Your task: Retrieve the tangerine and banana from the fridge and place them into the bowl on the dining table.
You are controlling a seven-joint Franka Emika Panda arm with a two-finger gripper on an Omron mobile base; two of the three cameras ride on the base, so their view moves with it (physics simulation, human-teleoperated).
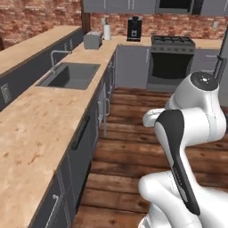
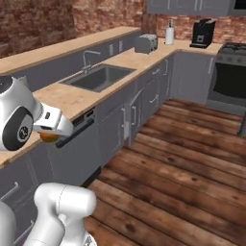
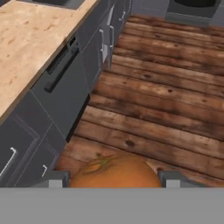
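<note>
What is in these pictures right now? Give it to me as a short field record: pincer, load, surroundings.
pincer: shut on the tangerine, one fingertip on each side of it
tangerine: orange, stem end showing, held above the wooden floor; also seen in the right base view under the hand
counter: light wood, to the arm's left, with a sink
far end: toaster, coffee machine, stove
cabinets: grey, shut, below the counter
</note>
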